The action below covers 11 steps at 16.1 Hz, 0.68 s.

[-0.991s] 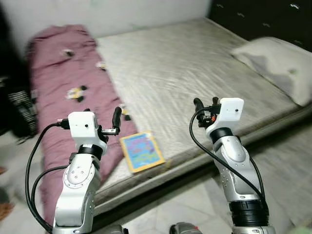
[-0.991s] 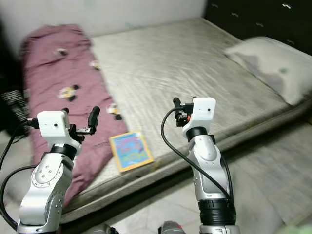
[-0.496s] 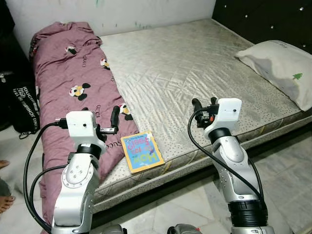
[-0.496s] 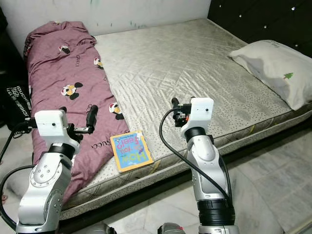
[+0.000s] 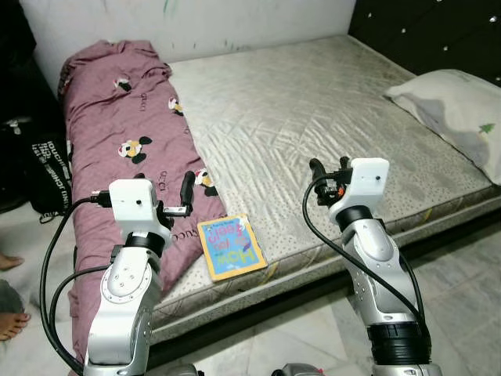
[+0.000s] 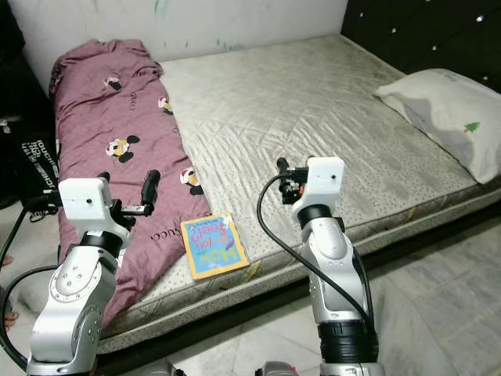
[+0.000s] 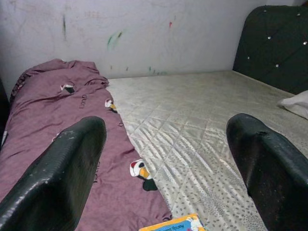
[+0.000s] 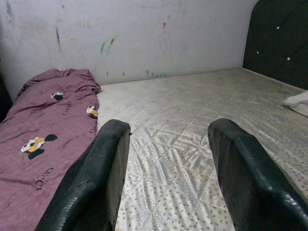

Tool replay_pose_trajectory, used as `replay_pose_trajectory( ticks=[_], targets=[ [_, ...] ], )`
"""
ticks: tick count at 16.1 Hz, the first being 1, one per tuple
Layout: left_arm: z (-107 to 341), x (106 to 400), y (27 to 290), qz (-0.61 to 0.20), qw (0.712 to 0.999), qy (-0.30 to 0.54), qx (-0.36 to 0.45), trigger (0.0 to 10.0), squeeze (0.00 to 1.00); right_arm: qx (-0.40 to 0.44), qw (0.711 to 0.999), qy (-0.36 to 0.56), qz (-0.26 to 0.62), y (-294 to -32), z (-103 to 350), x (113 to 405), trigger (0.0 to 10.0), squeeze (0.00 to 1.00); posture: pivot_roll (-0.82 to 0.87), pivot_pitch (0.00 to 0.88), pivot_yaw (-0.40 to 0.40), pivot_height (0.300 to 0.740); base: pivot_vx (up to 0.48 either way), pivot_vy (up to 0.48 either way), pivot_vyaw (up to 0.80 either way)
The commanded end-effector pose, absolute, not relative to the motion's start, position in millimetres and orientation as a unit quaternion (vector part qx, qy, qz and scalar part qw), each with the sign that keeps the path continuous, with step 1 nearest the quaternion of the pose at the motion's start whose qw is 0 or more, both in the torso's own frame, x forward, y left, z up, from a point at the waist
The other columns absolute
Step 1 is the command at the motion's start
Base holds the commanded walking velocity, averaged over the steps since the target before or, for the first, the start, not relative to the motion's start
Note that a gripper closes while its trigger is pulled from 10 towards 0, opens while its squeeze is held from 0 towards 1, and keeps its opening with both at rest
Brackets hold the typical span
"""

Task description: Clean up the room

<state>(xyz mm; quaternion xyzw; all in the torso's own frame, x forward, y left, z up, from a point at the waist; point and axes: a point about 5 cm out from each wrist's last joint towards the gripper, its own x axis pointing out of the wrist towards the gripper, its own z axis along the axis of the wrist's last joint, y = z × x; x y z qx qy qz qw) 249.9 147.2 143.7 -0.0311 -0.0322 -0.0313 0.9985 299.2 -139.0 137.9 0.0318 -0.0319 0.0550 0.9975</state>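
Observation:
A small blue and yellow book (image 5: 232,246) lies flat near the front edge of the bare grey mattress (image 5: 313,117). A maroon blanket (image 5: 117,149) with cartoon prints runs along the mattress's left side. A white pillow (image 5: 458,106) rests at the far right. My left gripper (image 5: 188,192) is held up over the blanket's edge, just left of the book, open and empty. My right gripper (image 5: 329,174) is raised above the mattress's front edge, to the right of the book, open and empty. The left wrist view catches the book's top corner (image 7: 173,224).
A black bag (image 5: 48,168) with white lettering stands on the floor left of the bed. A person's bare feet (image 5: 9,290) show at the left edge. A dark tufted headboard (image 5: 427,31) is at the right. Pale tiled floor (image 5: 462,305) lies before the bed.
The camera has shifted slightly and the picture has sharpened from blur. Both arms keep the same raised pose with open fingers. The book has not moved.

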Motion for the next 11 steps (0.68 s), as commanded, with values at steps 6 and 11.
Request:
replay_pose_trajectory(
  ticks=[6,11],
  targets=[
    [146.4,250.8,146.0,-0.043,0.998,-0.039,-0.03,10.0,0.0,0.028,0.998,-0.03,0.047,-141.1,136.9,300.8,10.0,0.0,-0.05,0.0,0.021,0.74,0.307,0.0,0.0],
    [145.6,252.7,145.7,-0.036,0.998,-0.04,-0.031,10.0,0.0,0.027,0.998,-0.031,0.041,-142.8,134.8,300.1,10.0,0.0,-0.05,0.0,0.032,0.74,0.121,0.0,0.0]
  ],
)
